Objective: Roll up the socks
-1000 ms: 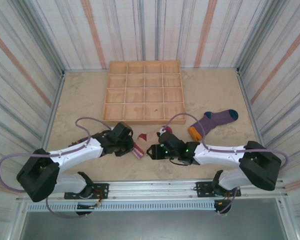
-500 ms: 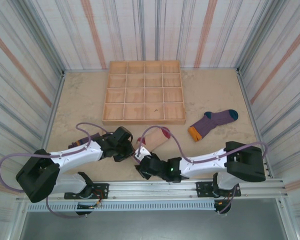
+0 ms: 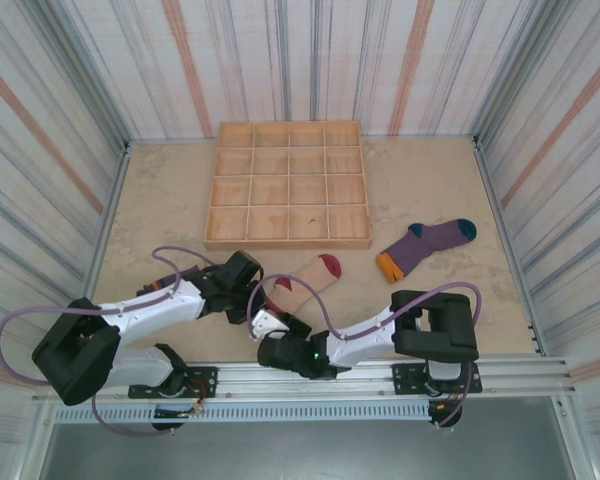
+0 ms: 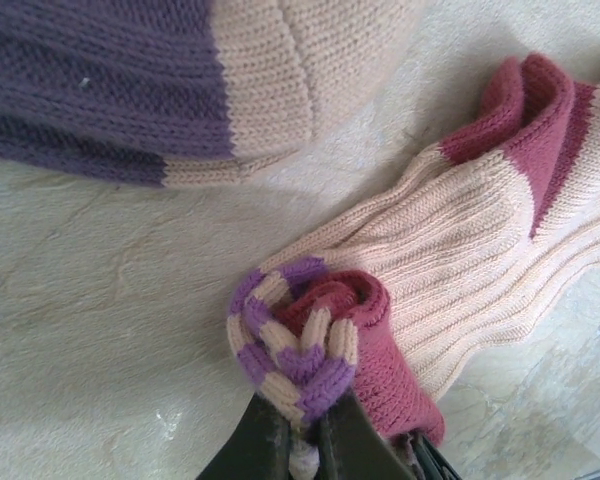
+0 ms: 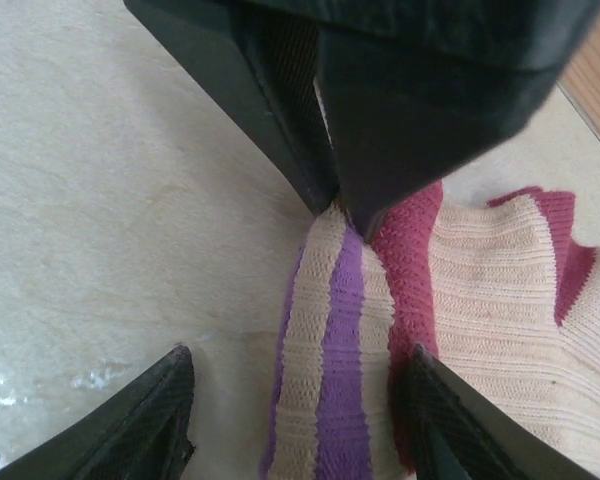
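Observation:
The cream sock with a maroon toe lies slanted near the table's front, its striped cuff curled into a small roll. My left gripper is shut on that cuff, and its black fingers pinch the cuff from above in the right wrist view. My right gripper is open, one finger on each side of the cuff. The dark purple sock with a tan toe lies to the left of the cream one. Further right lies the purple sock with a teal toe and orange cuff.
A wooden tray of square compartments stands at the back middle. Striped walls close the table on three sides. My right arm stretches leftward along the near edge, close to the left gripper.
My right arm has swung left along the near edge and its open gripper now straddles the cuff. The cream sock lies much as it did before. The left gripper has held on.

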{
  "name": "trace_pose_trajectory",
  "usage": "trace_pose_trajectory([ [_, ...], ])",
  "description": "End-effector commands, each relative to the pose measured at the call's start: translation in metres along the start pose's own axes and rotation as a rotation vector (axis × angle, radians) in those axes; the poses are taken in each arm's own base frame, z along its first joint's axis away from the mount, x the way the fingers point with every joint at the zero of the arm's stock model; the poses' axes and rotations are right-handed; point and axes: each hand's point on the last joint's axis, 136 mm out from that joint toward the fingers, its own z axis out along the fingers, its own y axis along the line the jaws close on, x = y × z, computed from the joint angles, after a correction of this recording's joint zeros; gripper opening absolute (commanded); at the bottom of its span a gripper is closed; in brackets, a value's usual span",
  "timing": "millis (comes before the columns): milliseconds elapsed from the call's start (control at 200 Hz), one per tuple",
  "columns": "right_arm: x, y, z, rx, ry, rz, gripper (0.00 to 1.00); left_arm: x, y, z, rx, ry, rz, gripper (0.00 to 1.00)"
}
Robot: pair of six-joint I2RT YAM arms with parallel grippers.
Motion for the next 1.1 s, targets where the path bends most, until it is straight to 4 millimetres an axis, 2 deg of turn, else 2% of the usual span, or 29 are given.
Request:
trace_pose_trajectory([
  [0, 0.003, -0.006, 0.010, 0.034, 0.016, 0.005, 0.53, 0.005, 0.006, -0.003, -0.033, 0.040, 0.016, 0.00],
  [110, 0.009, -0.008, 0.014, 0.043, 0.034, 0.019, 0.48, 0.005, 0.005, -0.004, -0.036, 0.048, 0.022, 0.00],
  [160, 0.011, -0.009, 0.016, 0.045, 0.041, 0.023, 0.43, 0.005, 0.005, -0.003, -0.036, 0.053, 0.021, 0.00],
  [371, 0.021, -0.013, 0.021, 0.000, 0.077, 0.117, 0.06, 0.006, 0.003, -0.001, -0.025, 0.060, 0.027, 0.00],
  [416, 0.023, -0.014, 0.021, -0.018, 0.084, 0.149, 0.00, 0.006, 0.003, -0.002, -0.019, 0.055, 0.028, 0.08],
  [471, 0.025, -0.014, 0.019, -0.048, 0.087, 0.190, 0.00, 0.005, 0.001, -0.003, -0.002, 0.046, 0.027, 0.19],
  [556, 0.028, -0.012, 0.018, -0.126, 0.095, 0.276, 0.00, 0.004, 0.000, -0.007, 0.010, 0.035, 0.019, 0.43],
  [636, 0.032, -0.011, 0.018, -0.185, 0.101, 0.359, 0.00, 0.003, 0.000, -0.011, 0.023, 0.017, 0.015, 0.56],
  [907, 0.043, -0.016, 0.024, -0.323, 0.123, 0.600, 0.00, -0.002, 0.007, -0.027, 0.064, -0.056, -0.019, 0.62],
  [1097, 0.039, -0.022, 0.022, -0.497, 0.115, 0.835, 0.00, -0.007, 0.004, -0.032, 0.114, -0.098, -0.017, 0.62],
])
